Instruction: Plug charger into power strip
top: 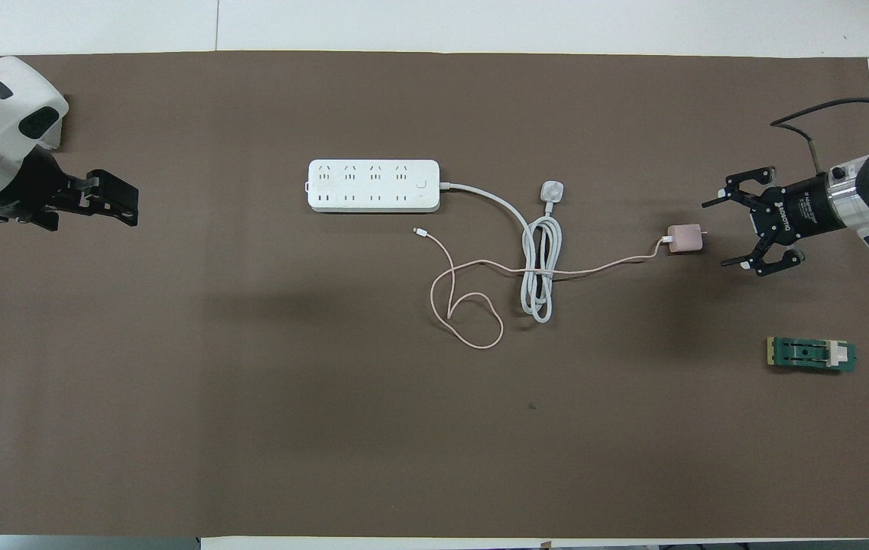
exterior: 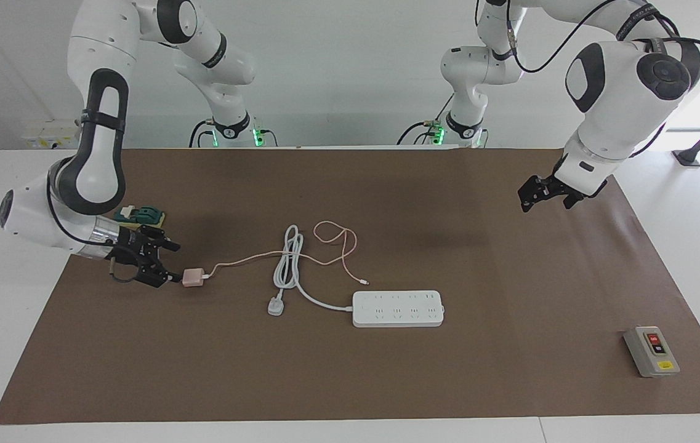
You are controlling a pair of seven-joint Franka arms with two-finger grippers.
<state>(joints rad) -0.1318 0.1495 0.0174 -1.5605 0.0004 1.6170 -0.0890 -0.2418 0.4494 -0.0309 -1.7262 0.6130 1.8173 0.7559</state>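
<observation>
Facing view: right gripper (exterior: 168, 262) stood wide open and empty, low beside the charger (exterior: 192, 278), prong end, not touching. Charger lay well apart from the power strip (exterior: 398, 308), toward the right arm's end. Left gripper (exterior: 531, 198) waited, open. Advice: straddle the cube's flat sides, clear of prongs.
</observation>
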